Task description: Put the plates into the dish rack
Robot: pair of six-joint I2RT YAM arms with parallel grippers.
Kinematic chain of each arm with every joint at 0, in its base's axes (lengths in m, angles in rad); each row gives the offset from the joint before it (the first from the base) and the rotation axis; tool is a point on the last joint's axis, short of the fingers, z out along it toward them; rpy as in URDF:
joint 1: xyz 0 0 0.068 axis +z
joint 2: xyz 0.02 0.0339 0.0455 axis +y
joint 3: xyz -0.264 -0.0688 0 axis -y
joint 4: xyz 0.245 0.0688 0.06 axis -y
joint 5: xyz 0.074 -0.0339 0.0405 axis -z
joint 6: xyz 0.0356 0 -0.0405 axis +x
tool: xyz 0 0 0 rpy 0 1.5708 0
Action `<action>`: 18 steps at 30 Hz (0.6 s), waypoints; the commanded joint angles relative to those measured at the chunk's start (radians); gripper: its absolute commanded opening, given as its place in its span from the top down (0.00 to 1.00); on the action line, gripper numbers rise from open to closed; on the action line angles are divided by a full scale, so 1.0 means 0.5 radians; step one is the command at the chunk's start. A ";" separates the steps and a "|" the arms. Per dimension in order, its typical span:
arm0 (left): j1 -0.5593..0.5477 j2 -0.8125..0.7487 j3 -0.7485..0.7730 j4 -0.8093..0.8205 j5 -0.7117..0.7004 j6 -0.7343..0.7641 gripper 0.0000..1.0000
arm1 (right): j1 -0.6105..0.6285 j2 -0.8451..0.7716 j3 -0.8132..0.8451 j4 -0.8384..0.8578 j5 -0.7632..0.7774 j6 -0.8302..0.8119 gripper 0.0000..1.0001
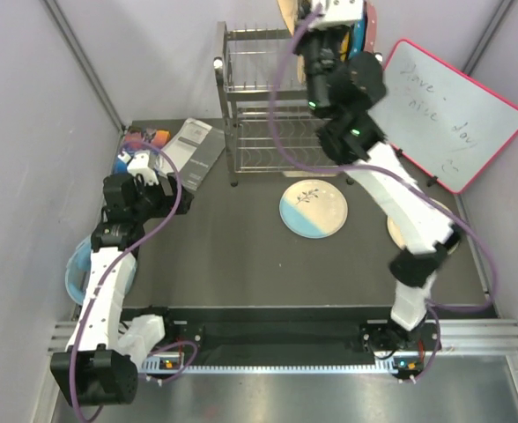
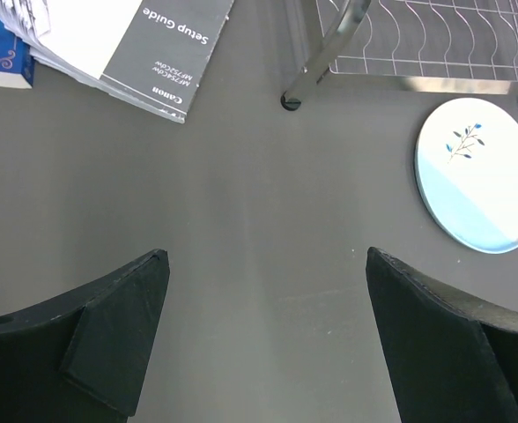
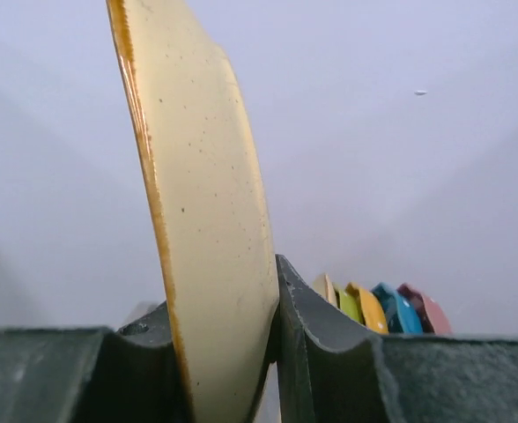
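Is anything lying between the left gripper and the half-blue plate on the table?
Nothing visible. Only bare table separates the left gripper from the half-blue plate; the foot of the dish rack stands clear of that line.

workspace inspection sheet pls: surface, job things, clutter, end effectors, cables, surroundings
surface: dark table top, no spills seen
job's things: dish rack at the far edge; half-blue plate flat in front of it; cream plate partly hidden under the right arm; orange-rimmed plate held on edge
clutter: setup guide; small coloured items far left; light blue dish at the left edge
grippers: left end effector open over bare table; right end effector shut on the orange-rimmed plate, raised above the rack
cables: purple cables loop off both arms, one hanging in front of the rack
surroundings: pale walls; pink-framed whiteboard leaning at right
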 commanded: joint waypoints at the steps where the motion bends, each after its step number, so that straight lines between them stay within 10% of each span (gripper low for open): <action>1: 0.001 -0.066 -0.039 0.127 -0.023 -0.065 0.03 | 0.045 0.411 0.531 0.875 0.480 -0.311 1.00; 18: -0.011 -0.235 -0.238 0.189 -0.097 -0.044 0.01 | -0.133 0.718 0.636 0.977 0.459 -0.136 1.00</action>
